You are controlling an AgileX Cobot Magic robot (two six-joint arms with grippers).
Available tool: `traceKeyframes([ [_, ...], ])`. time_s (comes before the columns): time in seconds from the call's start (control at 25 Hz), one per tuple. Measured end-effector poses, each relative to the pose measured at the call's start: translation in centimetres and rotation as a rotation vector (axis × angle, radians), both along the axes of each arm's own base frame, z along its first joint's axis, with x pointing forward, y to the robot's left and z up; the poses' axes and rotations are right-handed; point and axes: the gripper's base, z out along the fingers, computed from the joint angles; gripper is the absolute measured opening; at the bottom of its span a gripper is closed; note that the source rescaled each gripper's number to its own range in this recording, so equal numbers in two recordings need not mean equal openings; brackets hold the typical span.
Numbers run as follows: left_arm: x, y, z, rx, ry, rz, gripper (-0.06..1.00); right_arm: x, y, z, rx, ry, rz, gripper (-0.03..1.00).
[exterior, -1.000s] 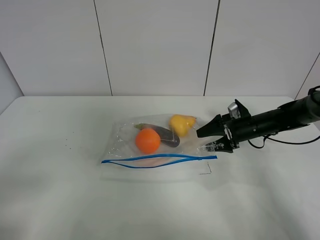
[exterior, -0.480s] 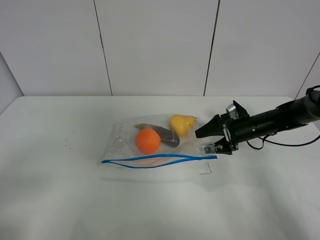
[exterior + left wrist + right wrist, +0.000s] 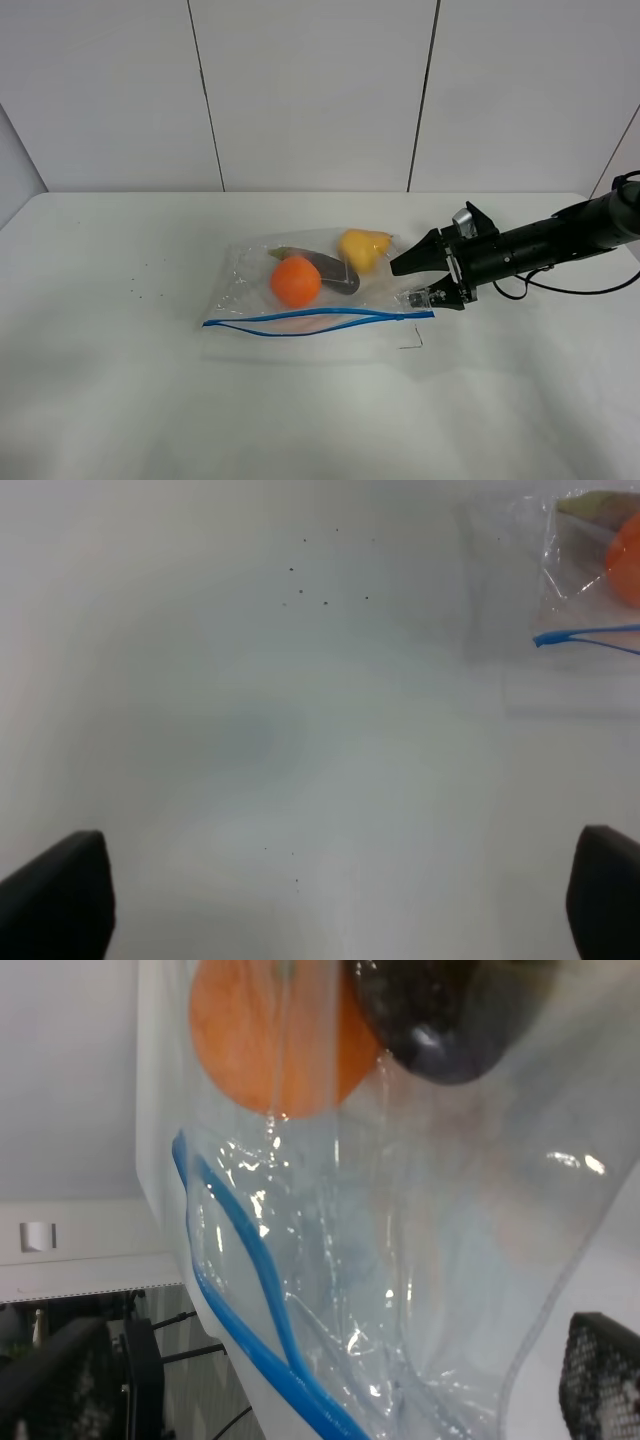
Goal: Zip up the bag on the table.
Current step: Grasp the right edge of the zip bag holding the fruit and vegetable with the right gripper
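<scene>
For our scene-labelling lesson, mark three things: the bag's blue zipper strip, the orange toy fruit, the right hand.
blue zipper strip [image 3: 340,310]: exterior high view, middle of its upper line.
orange toy fruit [image 3: 296,282]: exterior high view, centre of its round face.
right hand [image 3: 398,284]: exterior high view, midway between its fingertips.

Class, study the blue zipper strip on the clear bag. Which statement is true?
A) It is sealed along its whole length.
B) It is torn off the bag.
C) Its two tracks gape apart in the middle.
C: on the bag, the zipper strip shows two separate blue tracks that bow apart along the middle.
</scene>
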Motion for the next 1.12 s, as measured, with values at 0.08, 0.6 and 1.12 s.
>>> traceKeyframes([
  [0.08, 0.0, 0.0, 0.0, 0.000, 0.000, 0.000, 0.93, 0.0, 0.0, 0.0, 0.000, 0.001, 0.000, 0.98],
  [0.6, 0.0, 0.0, 0.0, 0.000, 0.000, 0.000, 0.93, -0.3, 1.7, 0.0, 0.000, 0.001, 0.048, 0.94],
  [1.12, 0.0, 0.0, 0.0, 0.000, 0.000, 0.000, 0.93, -0.3, 1.7, 0.0, -0.003, 0.015, 0.046, 0.19],
])
